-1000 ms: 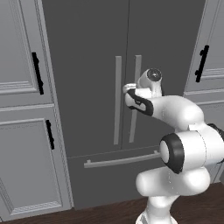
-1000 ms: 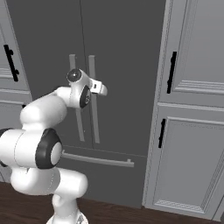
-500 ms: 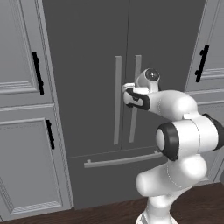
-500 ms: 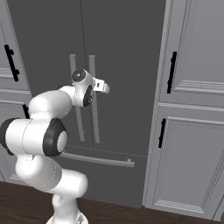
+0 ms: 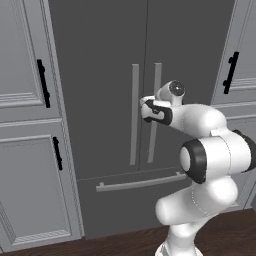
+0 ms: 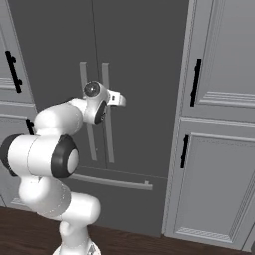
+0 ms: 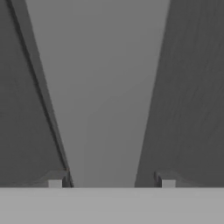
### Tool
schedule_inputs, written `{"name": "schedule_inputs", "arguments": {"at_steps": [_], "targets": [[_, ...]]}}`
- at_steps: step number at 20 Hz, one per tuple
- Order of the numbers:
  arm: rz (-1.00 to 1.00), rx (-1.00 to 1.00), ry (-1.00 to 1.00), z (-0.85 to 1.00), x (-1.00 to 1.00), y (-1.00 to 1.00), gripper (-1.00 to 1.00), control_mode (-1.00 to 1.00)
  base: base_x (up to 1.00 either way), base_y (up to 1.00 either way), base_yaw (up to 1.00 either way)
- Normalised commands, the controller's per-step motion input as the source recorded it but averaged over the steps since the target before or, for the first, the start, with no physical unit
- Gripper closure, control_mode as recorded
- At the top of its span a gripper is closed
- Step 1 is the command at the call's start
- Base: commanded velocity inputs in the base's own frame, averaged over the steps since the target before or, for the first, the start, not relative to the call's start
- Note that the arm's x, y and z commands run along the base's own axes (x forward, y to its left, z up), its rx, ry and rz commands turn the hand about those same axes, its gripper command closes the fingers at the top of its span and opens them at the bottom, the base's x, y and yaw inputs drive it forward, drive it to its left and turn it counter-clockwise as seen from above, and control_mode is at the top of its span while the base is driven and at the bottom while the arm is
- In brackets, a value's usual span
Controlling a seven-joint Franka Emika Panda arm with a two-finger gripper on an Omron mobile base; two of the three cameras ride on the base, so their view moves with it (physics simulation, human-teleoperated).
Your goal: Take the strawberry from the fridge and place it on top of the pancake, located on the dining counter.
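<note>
While both matte dark-grey doors of the fridge (image 5: 110, 90) are closed, the claw (image 7: 111, 181) straddles the right door's long, smooth, pale-grey bar handle (image 7: 109, 100), a finger tip (image 7: 55, 183) at each side; whether it is clenched on the bar I cannot tell. Light-grey panelled cabinets (image 6: 219, 124) flank the fridge.
</note>
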Motion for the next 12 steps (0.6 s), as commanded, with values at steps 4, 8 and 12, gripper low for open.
{"name": "schedule_inputs", "arguments": {"at_steps": [4, 8, 12], "targets": [[-0.01, 0.0, 0.0, 0.0, -0.45, 0.02, 1.0, -1.0, 0.0, 0.0, 0.0], [-0.07, 0.0, -0.03, 0.14, -0.96, -0.2, 1.0, -1.0, 0.0, 0.0, 0.0], [-0.09, 0.0, 0.07, 0.09, -1.0, -0.47, 1.0, -1.0, 0.0, 0.0, 0.0]]}}
